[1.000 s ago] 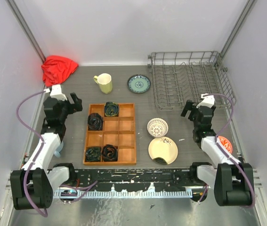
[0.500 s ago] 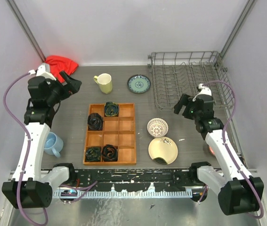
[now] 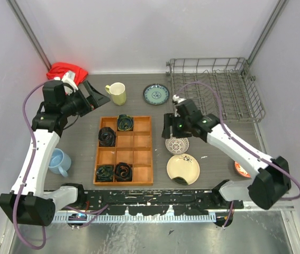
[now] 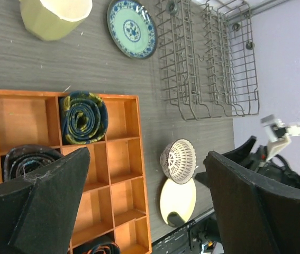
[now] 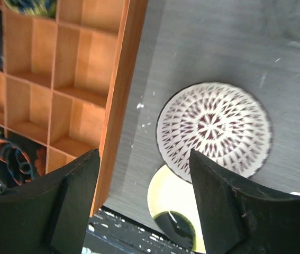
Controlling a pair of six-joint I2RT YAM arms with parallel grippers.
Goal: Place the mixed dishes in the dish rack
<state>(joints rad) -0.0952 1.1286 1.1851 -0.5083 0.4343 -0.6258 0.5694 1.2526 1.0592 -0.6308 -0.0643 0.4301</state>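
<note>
A white-and-red patterned bowl [image 3: 177,144] lies on the table right of the wooden tray, with a cream plate with a dark mark [image 3: 183,169] just in front of it. My right gripper [image 3: 169,129] is open and empty, hovering at the bowl's left rim; the right wrist view shows the bowl [image 5: 213,129] and the plate [image 5: 173,203] between the spread fingers [image 5: 221,211]. My left gripper [image 3: 97,95] is open and empty, raised left of the pale yellow mug [image 3: 117,93]. A teal plate [image 3: 156,94] lies beside the grey wire dish rack [image 3: 213,90]. A light blue cup [image 3: 60,161] sits at the left. A second bowl [image 3: 243,169] is partly hidden by the right arm.
An orange-brown wooden tray [image 3: 124,150] with rolled dark cloths sits mid-table, close to the left of the bowl. A red cloth [image 3: 65,71] lies in the back left corner. White walls close in both sides. The left wrist view shows the mug [image 4: 54,16], teal plate [image 4: 132,27] and rack [image 4: 208,58].
My right arm swung left from beside the rack to over the patterned bowl. My left arm rose and reached toward the mug, uncovering the blue cup.
</note>
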